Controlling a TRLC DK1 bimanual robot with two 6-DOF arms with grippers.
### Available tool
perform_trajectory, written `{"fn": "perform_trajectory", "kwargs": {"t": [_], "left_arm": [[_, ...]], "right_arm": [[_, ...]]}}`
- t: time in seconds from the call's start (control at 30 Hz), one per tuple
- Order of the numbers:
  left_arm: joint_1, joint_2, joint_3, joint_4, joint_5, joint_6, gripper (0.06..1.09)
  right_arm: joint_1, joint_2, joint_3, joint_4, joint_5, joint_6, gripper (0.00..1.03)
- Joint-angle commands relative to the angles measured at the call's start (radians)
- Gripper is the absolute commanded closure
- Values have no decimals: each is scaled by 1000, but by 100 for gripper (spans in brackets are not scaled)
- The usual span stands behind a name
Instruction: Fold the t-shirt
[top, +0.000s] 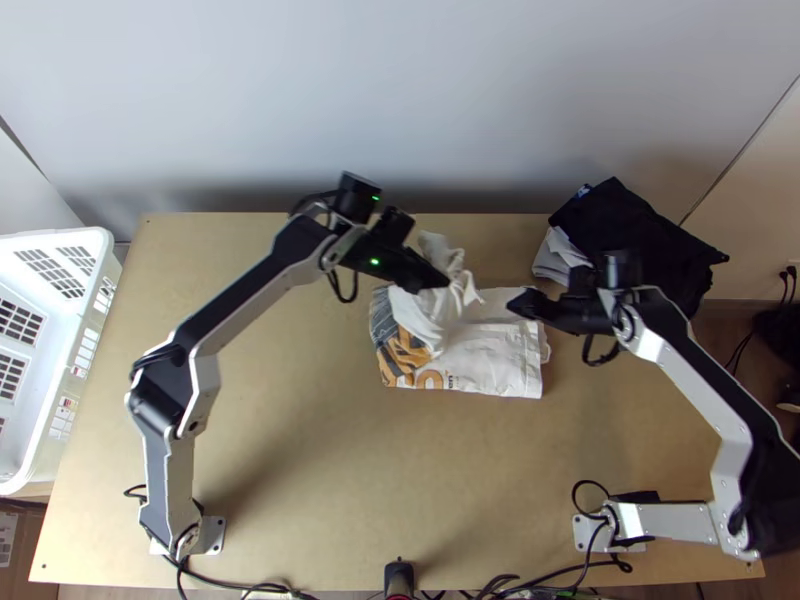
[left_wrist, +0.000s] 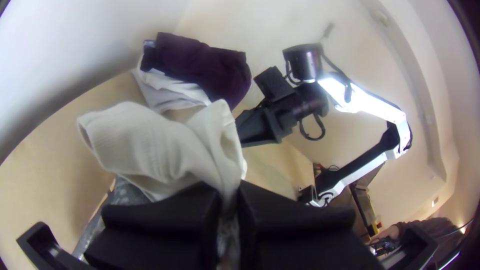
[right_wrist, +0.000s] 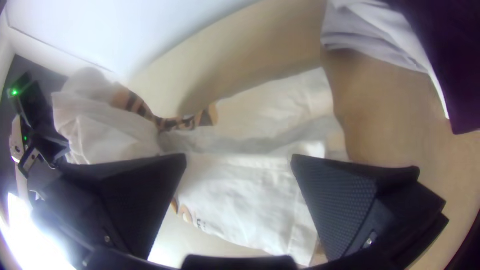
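Gripping bunched t-shirt cloth (top: 440, 312) is the left hand (top: 440, 282) (the right hand (top: 522, 303) gapes wide).

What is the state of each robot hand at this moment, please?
Left hand: closed, holding a bunched part of the shirt.
Right hand: open, holding nothing, over the shirt.

Near-ctr tabletop (top: 400, 480) passable; L arm (top: 165, 390), R arm (top: 690, 370) block sides.

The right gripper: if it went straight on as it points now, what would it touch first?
The right gripper would probably meet the white t-shirt first, though the distance is unclear.
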Motion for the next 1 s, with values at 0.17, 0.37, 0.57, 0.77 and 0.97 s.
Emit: {"fn": "perform_trajectory", "kwargs": {"t": [0.17, 0.37, 0.57, 0.77, 0.97], "left_arm": [[-84, 174, 175, 5, -1, -12, 105], [-127, 271, 261, 16, -9, -18, 105], [-173, 343, 272, 76, -68, -18, 105], [-181, 395, 272, 177, -104, -42, 105], [-195, 436, 275, 231, -154, -47, 105]], "right_arm": [[-134, -256, -121, 0, 48, -71, 5], [-167, -345, -199, 0, 63, -91, 5], [-181, -404, -236, 0, 71, -91, 5], [-190, -442, -262, 0, 88, -98, 5], [-194, -467, -287, 0, 106, -98, 5]]}}
